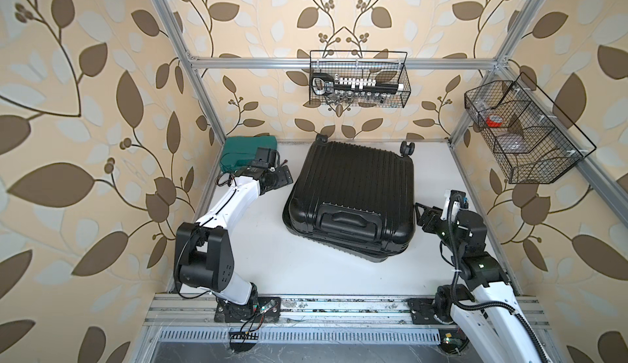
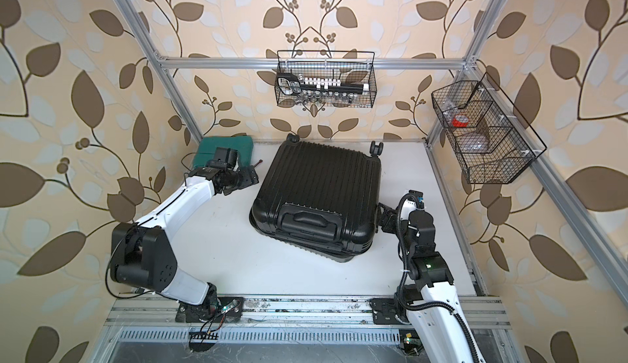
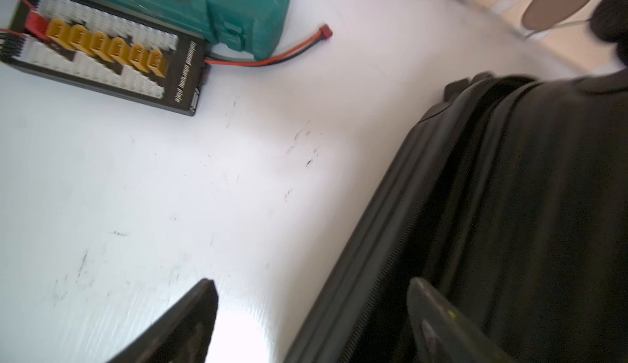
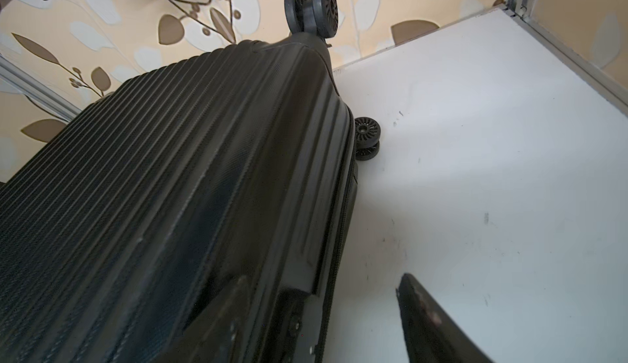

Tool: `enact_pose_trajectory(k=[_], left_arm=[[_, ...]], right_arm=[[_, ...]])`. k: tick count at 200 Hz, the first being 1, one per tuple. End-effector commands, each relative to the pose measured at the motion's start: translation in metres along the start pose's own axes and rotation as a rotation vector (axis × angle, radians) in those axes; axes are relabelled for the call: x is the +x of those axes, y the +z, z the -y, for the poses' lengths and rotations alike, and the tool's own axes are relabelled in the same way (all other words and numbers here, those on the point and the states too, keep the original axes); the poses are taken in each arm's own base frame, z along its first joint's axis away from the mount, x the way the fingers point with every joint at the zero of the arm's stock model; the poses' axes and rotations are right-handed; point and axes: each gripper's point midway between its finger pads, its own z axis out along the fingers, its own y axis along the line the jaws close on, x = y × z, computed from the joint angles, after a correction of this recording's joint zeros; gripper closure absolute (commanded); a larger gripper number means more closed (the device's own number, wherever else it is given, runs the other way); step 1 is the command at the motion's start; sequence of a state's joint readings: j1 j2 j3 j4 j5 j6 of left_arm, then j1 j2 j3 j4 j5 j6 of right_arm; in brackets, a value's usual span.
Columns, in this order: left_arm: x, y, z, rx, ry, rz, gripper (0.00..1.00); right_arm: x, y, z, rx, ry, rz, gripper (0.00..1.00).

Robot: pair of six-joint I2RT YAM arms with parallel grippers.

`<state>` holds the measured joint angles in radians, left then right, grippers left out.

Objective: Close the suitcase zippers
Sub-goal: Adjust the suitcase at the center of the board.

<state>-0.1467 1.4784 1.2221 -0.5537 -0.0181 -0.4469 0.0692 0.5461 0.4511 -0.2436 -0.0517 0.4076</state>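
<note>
Suitcase (image 1: 353,181) (black, ribbed hard shell)

A white table (image 1: 339,276), scuffed with faint dark marks (image 3: 306,154), fills the middle of both top views. The suitcase (image 1: 353,181) lies flat at its centre, turned askew. In the table's upper left corner sits a teal case (image 1: 238,150). Just beside it lie a black connector board (image 3: 102,55) and a red-black wire (image 3: 289,52).
</note>
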Motion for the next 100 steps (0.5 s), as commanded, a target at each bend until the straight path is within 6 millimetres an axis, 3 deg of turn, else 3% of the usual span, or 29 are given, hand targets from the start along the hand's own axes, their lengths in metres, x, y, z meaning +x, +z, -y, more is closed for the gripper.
enact_pose_trajectory(k=[1, 23, 53, 78, 100], left_arm=[[-0.017, -0.058, 0.010, 0.050, -0.017, 0.086, 0.07], [-0.005, -0.081, 0.019, 0.074, -0.031, 0.103, 0.08], [0.018, -0.114, 0.011, -0.016, -0.170, 0.080, 0.12], [0.036, -0.128, 0.033, 0.108, -0.204, 0.014, 0.15], [0.050, -0.136, 0.042, 0.139, -0.227, -0.012, 0.09]], right_arm=[[-0.001, 0.001, -0.009, -0.040, 0.001, -0.021, 0.30], [0.008, 0.004, -0.019, -0.106, -0.002, -0.060, 0.31], [0.015, 0.007, -0.035, -0.197, -0.007, -0.098, 0.31], [0.023, 0.011, -0.045, -0.240, -0.010, -0.122, 0.31], [0.030, 0.015, -0.055, -0.255, -0.030, -0.139, 0.32]])
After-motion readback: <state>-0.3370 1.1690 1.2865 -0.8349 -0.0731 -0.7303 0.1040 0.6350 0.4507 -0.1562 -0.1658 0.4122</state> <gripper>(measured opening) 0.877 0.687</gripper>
